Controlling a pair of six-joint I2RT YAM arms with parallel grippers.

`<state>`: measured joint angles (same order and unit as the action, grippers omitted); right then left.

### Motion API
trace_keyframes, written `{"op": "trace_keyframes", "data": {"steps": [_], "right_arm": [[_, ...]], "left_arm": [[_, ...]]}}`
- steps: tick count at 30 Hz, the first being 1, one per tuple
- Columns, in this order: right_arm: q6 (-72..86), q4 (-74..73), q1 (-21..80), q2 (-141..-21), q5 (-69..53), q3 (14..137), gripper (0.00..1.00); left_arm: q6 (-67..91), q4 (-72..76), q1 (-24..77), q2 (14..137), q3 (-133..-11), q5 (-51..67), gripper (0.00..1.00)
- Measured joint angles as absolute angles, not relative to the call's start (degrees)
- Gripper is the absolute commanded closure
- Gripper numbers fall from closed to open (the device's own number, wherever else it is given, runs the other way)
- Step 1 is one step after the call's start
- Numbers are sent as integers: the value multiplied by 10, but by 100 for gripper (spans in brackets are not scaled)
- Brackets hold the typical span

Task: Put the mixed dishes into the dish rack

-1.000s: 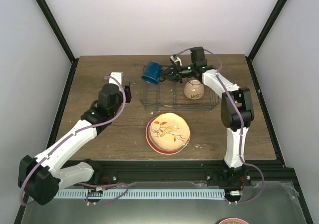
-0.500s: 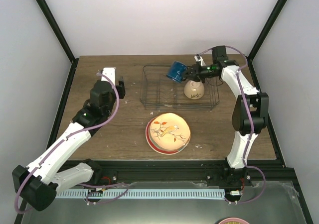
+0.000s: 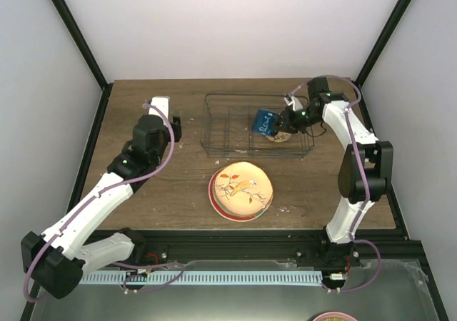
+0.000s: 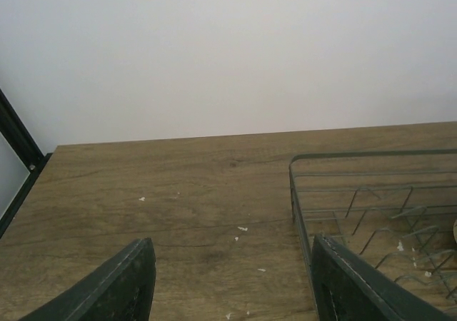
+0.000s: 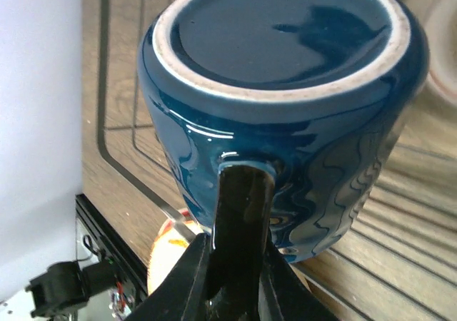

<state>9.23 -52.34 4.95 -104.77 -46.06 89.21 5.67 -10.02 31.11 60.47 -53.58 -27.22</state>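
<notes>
My right gripper [image 3: 280, 121] is shut on the handle of the dark blue mug [image 3: 264, 122], which hangs base-up over the middle of the dark wire dish rack [image 3: 223, 152]. In the right wrist view the mug [image 5: 285, 93] fills the frame, its handle pinched between my fingers [image 5: 187, 282]. The small cream bowl [image 3: 284, 135] lies in the rack, mostly hidden behind the gripper. A cream-yellow bird-print plate [image 3: 241, 186] lies on a red plate [image 3: 218, 207] in front of the rack. My left gripper [image 4: 228, 282] is open and empty, left of the rack [image 4: 371, 192].
The wooden table [image 3: 158, 195] is bordered by black frame posts [image 3: 75, 36] and white walls. Small white crumbs [image 4: 243, 229] dot the wood near the rack's left end. The plate stack sits between the arms' bases and the rack.
My right gripper has carried the mug from above the rack's left end rightward and down into the rack's middle, beside the bowl. The left arm shifted only slightly.
</notes>
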Motion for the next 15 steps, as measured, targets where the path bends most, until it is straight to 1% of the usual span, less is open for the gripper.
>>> {"op": "trace_keyframes", "data": {"steps": [8, 15], "right_arm": [[64, -484, 50, -1022, -436, 795, 99], [47, -425, 50, -1006, -423, 746, 99]], "left_arm": [[58, -100, 311, 620, -539, -261, 40], [60, -100, 310, 627, -542, -253, 40]]}}
